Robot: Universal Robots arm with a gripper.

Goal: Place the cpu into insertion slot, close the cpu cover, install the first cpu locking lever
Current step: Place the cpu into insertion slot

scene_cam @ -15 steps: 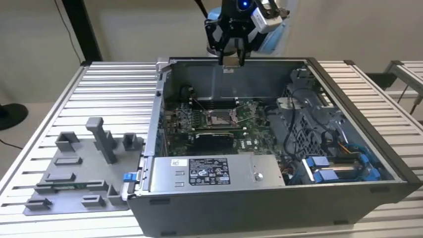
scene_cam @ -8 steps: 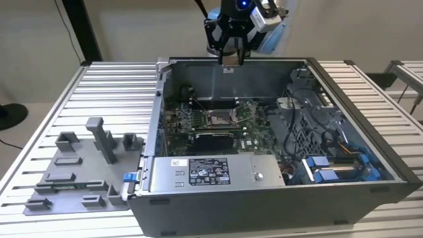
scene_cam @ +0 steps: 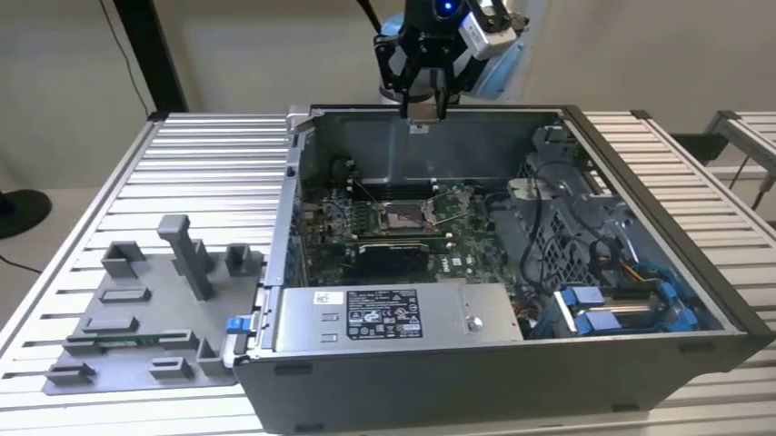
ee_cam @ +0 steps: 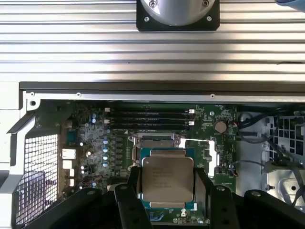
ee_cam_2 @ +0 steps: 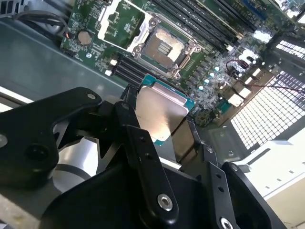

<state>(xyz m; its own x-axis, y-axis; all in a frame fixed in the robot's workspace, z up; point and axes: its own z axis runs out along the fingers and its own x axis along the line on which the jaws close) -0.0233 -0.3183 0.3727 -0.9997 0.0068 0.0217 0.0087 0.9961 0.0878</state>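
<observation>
My gripper [scene_cam: 423, 107] hangs above the back wall of the open computer case [scene_cam: 679, 272], shut on the cpu [scene_cam: 423, 113]. Both wrist views show the cpu [ee_cam_2: 159, 112] [ee_cam: 167, 179] as a flat square chip with a silvery top and green edge, clamped by two opposite edges between the black fingers [ee_cam: 132, 183]. The insertion slot [ee_cam_2: 164, 47] [scene_cam: 406, 216] sits well below on the green motherboard [scene_cam: 461, 250], its pin field bare inside a metal rim. In the first wrist view the chip hides most of the slot. I cannot tell the cpu cover apart from that rim.
Memory slots [ee_cam: 152, 117] run beside the socket. Cables and blue-clipped drive bays [scene_cam: 619, 304] fill the case on the exterior view's right, and a power supply [scene_cam: 376, 318] sits at its front. A grey fixture tray [scene_cam: 134, 318] lies on the ribbed table at the exterior view's left.
</observation>
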